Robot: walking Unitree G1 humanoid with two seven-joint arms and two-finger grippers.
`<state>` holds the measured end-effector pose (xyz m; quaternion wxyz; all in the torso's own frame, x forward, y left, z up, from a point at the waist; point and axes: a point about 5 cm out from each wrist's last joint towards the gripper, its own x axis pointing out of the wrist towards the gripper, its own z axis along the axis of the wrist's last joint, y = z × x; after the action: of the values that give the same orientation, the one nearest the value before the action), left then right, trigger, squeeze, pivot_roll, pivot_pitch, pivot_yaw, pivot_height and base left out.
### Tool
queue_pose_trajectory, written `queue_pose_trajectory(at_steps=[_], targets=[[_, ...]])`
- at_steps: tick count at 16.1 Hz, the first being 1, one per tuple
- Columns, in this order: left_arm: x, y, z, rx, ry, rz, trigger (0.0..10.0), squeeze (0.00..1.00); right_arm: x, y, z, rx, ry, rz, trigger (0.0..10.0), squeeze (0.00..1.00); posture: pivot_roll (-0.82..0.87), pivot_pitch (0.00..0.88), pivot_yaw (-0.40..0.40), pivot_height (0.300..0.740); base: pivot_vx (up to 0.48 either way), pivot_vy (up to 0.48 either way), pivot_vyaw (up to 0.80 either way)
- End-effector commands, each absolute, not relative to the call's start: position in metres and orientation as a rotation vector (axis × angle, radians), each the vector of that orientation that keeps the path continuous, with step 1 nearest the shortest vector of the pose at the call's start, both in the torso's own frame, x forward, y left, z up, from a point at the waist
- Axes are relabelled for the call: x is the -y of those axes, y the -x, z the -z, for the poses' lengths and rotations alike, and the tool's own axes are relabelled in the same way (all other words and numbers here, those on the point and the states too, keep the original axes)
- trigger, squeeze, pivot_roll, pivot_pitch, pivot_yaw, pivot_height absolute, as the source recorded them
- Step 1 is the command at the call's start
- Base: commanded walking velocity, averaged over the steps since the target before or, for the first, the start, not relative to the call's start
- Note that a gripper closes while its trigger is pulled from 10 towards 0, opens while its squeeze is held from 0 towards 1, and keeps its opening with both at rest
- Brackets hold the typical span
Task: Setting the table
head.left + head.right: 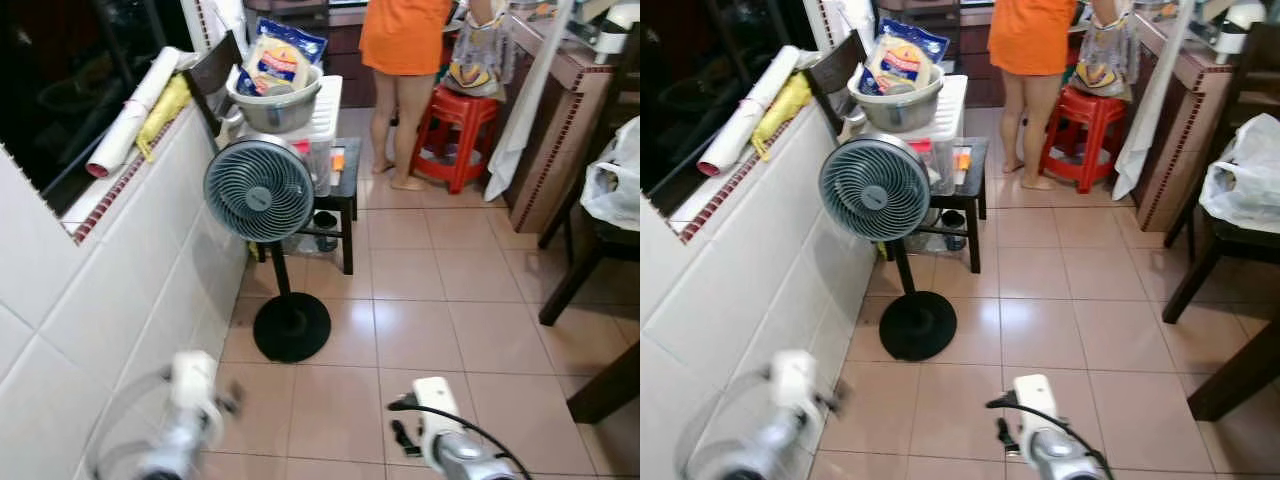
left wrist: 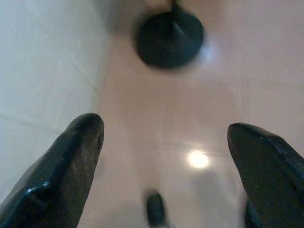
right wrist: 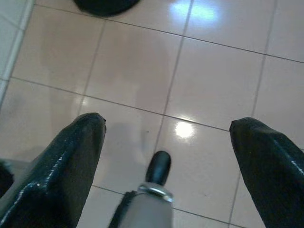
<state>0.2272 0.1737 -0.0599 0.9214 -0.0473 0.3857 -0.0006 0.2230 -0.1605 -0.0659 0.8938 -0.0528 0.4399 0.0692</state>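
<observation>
Walking is my step for now, I judge — nothing for setting a table is within reach, and I cannot pick out any tableware. Both arms hang low over the tiled floor (image 1: pixel 440 300): my left gripper (image 2: pixel 166 156) has its fingers spread wide on nothing, my right gripper (image 3: pixel 166 142) likewise. Left to right, I should clear the standing fan (image 1: pixel 262 190), the black side table (image 1: pixel 340 190) with its metal basin (image 1: pixel 277 103), the person (image 1: pixel 402 40) by the red stool (image 1: pixel 455 125), then the dark chair (image 1: pixel 590 250).
</observation>
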Motion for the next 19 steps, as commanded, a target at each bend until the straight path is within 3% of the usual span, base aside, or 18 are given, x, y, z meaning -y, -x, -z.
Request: queue_pose_trajectory(at_steps=[1, 4, 7, 11, 13, 19], targets=[[-0.185, -0.220, 0.064, -0.827, 0.085, -0.018, 10.0, 0.00, 0.160, -0.226, 0.064, -0.904, 0.113, -0.148, 10.0, 0.00, -0.09, 0.000, 0.070, 0.740, 0.000, 0.000, 0.00], [-0.183, -0.227, 0.059, -0.796, 0.104, 0.012, 10.0, 0.00, 0.159, -0.235, 0.058, -0.854, 0.087, -0.137, 10.0, 0.00, -0.08, 0.000, 0.076, 0.740, 0.000, 0.000, 0.00], [-0.184, -0.248, 0.039, -0.616, 0.102, 0.031, 10.0, 0.00, 0.148, -0.276, 0.026, -0.664, 0.007, -0.182, 10.0, 0.00, -0.06, 0.000, 0.067, 0.740, 0.000, 0.000, 0.00], [-0.180, -0.268, 0.007, -0.363, 0.081, 0.078, 10.0, 0.00, 0.137, -0.304, -0.006, -0.484, -0.023, -0.293, 10.0, 0.00, -0.02, 0.000, 0.031, 0.740, 0.000, 0.000, 0.00], [-0.182, -0.253, -0.009, -0.298, 0.105, 0.039, 10.0, 0.00, 0.139, -0.310, -0.022, -0.382, -0.050, -0.405, 10.0, 0.00, 0.00, 0.000, 0.006, 0.740, 0.000, 0.000, 0.00], [-0.196, -0.207, -0.038, -0.191, 0.013, 0.003, 10.0, 0.00, 0.168, -0.303, -0.034, -0.317, -0.010, -0.381, 10.0, 0.00, 0.02, 0.000, 0.029, 0.740, 0.000, 0.000, 0.00]])
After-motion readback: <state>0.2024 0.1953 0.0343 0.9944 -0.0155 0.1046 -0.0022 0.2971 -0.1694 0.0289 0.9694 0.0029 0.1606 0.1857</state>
